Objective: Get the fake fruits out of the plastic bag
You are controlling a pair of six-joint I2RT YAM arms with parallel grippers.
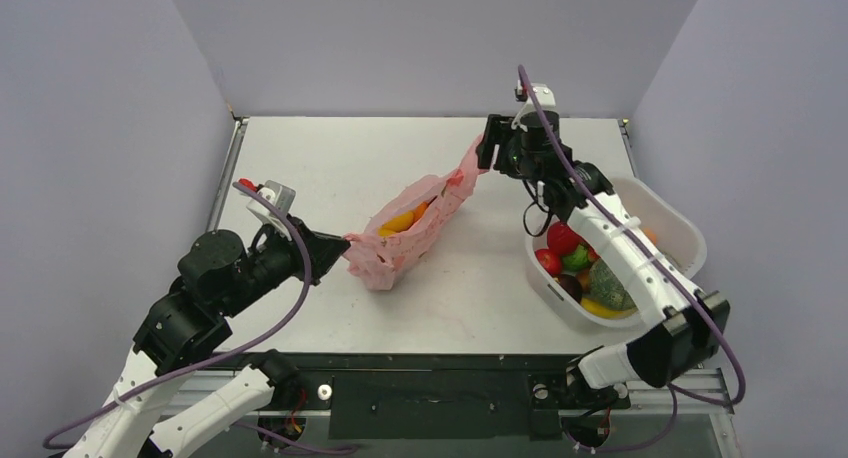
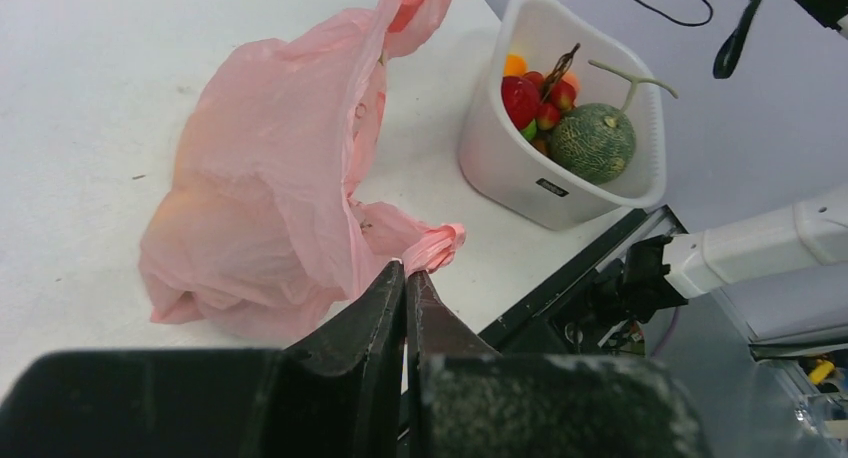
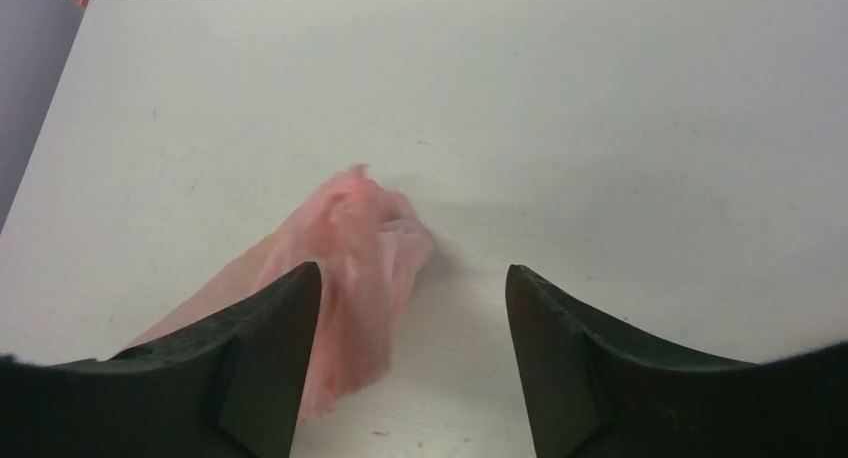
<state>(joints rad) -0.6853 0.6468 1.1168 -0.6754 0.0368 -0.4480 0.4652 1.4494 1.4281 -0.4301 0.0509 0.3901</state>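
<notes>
While the thin, crinkly, translucent pink plastic bag (image 1: 405, 240) lay slumped at mid-table, its mouth faced upward. Glossy yellow and orange fake fruits (image 1: 402, 219) showed inside that mouth. Left gripper (image 1: 346, 241): jaws pressed together, pinching the bag's near-left edge. Right gripper (image 3: 412, 268): jaws spread wide, gripping nothing, above the bag's far handle, which stood just beside one finger; contact could not be told. White rounded-square plastic basket (image 1: 683, 230) stood on the white table (image 1: 300, 158) at right, apart from the bag, holding red, green and yellow toy fruits and a netted green melon (image 2: 593, 141).
</notes>
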